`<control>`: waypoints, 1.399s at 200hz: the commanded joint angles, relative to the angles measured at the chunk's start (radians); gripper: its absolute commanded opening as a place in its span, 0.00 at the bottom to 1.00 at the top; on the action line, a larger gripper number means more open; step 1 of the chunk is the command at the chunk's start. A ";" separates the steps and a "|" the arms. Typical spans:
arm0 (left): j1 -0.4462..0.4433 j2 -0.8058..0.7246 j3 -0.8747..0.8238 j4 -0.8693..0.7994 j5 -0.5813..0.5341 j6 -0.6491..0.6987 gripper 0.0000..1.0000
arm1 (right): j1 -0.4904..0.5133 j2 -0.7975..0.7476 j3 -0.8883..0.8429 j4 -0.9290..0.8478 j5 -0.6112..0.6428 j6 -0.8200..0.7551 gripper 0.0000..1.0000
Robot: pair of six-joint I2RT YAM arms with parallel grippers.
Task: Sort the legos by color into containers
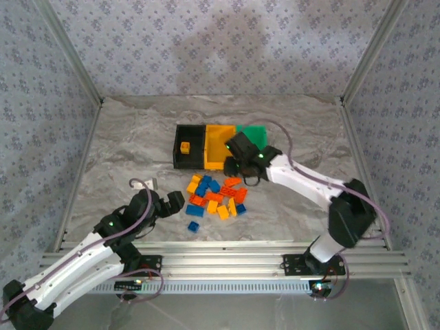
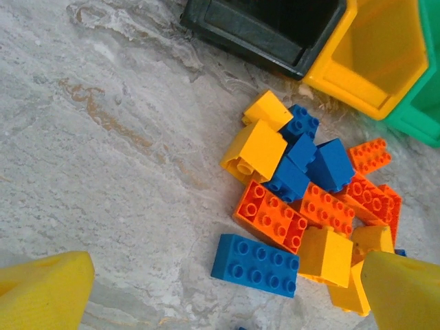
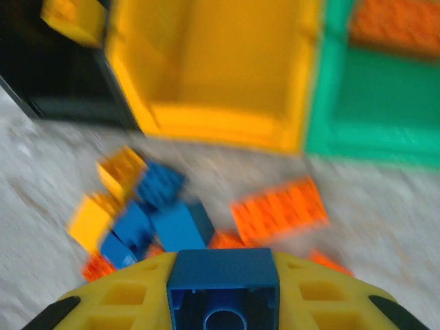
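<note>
Marble-patterned tabletop (image 1: 124, 151) carries three bins touching side by side in a row at its middle: a black bin (image 1: 180, 162), a yellow-orange bin (image 1: 220, 130) and a green bin (image 1: 256, 130), from left to right. One yellow brick (image 1: 185, 147) lies in the black bin, and the right wrist view shows a red-orange brick (image 3: 395, 24) in the green bin.

Just before the bins, the legos (image 1: 216, 196) lie in a loose heap of blue, yellow-orange and red-orange, with a single blue piece (image 1: 194, 225) a little apart on the near side.

The right end effector (image 1: 238, 163) hangs over the far edge of the heap, by the near walls of the yellow-orange and green bins, and is closed on a blue brick (image 3: 223, 285). The left end effector (image 1: 172, 204) hangs well above the table, just left of the heap, with its yellow fingers (image 2: 41, 289) spread wide and holding nothing.
</note>
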 commanded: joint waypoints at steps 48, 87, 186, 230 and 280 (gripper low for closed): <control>0.005 0.106 0.076 -0.078 0.056 0.068 0.99 | -0.078 0.428 0.456 -0.039 0.041 -0.141 0.38; 0.002 0.132 0.069 -0.043 0.136 0.128 0.99 | -0.096 0.455 0.527 -0.050 0.016 -0.119 0.68; -0.301 0.422 0.097 0.038 0.120 0.154 0.90 | -0.101 0.047 0.027 0.144 0.014 -0.042 0.78; -0.332 0.597 0.128 0.059 0.072 0.157 0.80 | -0.101 -0.126 -0.177 0.166 0.032 0.000 0.78; -0.352 0.694 0.148 0.097 0.063 0.181 0.61 | -0.104 -0.250 -0.265 0.163 0.062 0.019 0.78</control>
